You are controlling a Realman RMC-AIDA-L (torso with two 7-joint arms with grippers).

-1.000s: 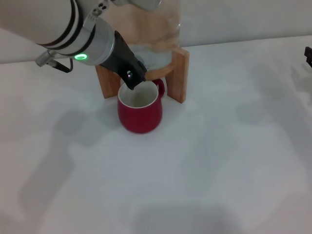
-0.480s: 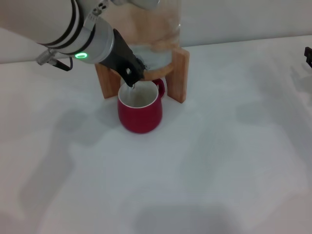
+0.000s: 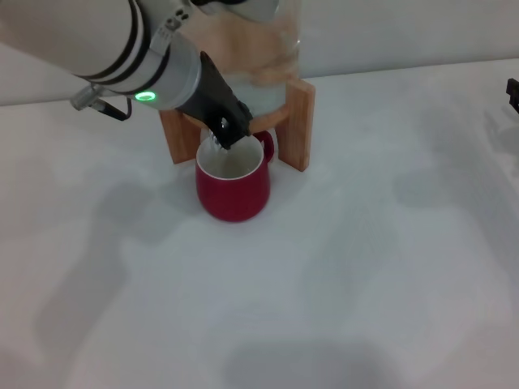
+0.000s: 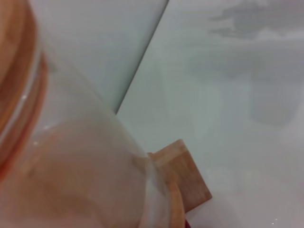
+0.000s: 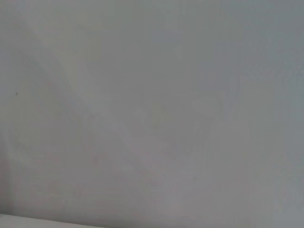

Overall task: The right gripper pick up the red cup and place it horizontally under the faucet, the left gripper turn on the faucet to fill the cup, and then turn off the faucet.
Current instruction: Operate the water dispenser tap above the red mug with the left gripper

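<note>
From the head view, the red cup stands upright on the white surface, in front of the opening of the wooden stand that carries the clear glass dispenser; its cream-white mouth faces up and its loop handle points back toward the stand; the left pincer, a slim black finger on the silver-white arm with the green ring light, reaches in from the upper left and sits directly above the cup's rear rim, right at the faucet, of which only a small glint of chrome shows beneath the black tip; whether this pincer is wide or narrow cannot be told, since the finger hides its own gap; at the far right edge a small black part of the right pincer shows, well apart from the cup, and its opening cannot be told either. From the left wrist view, the curved glass wall of the dispenser fills the near side, with an orange-brown band behind the glass; a block of the wooden stand juts out beside it, resting on the pale surface; none of the arm's own fingers show here. From the right wrist view, mostly plain grey shows, with a paler strip beyond a dark edge at the bottom left.
</note>
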